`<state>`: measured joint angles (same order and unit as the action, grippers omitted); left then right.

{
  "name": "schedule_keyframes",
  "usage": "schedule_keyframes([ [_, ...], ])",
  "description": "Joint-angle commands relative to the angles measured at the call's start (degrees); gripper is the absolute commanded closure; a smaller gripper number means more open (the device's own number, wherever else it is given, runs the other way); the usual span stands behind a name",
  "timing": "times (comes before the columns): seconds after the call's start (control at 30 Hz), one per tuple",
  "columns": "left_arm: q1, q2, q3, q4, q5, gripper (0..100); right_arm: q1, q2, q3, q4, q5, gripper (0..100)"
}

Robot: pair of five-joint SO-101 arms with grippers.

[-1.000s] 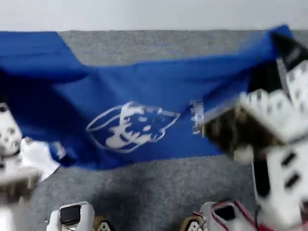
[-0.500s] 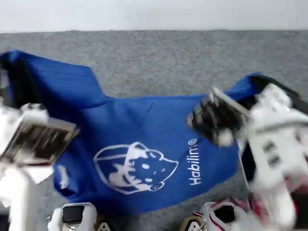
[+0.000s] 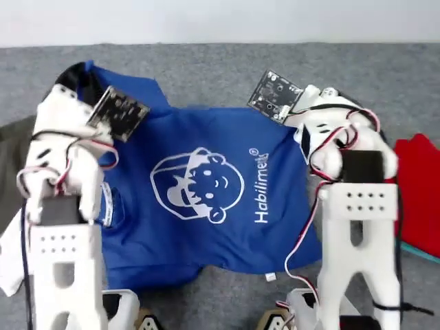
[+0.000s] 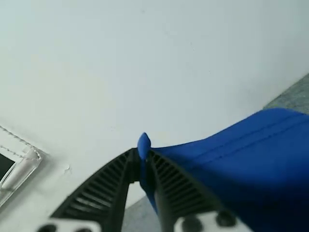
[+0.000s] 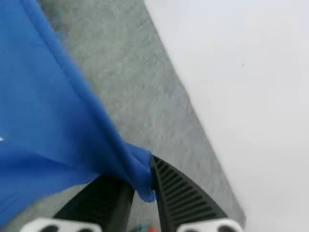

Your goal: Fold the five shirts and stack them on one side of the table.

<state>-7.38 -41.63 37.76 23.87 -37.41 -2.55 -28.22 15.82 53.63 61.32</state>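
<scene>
The left gripper and right gripper each pinch the far edge of the blue shirt. It spreads flat between them, trailing back toward the bases.

A grey, carpet-textured table runs back to a plain white wall under even light.

A grey felt-like table runs back to a plain white wall
</scene>
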Motion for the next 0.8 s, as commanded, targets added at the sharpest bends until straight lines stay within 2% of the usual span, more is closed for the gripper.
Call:
schedule_keyframes([
  [0.0, 0.3, 9.1, -4.7, -6.7, -1.1, 99, 0.8, 1.1, 3.4, -11.1, 0.8, 98.8],
  [0.3, 1.1, 35.1, -26.3, -8.4, -0.9, 99, 4.6, 11.6, 5.5, -34.9, 0.9, 98.8],
  [0.57, 3.0, 50.9, -44.9, -8.4, -1.1, 99, 3.6, 20.9, 5.5, -53.8, 4.5, 98.8],
  [0.77, 3.5, 58.7, -54.9, -8.4, -1.1, 99, 3.5, 24.7, 5.5, -61.7, 4.5, 98.8],
])
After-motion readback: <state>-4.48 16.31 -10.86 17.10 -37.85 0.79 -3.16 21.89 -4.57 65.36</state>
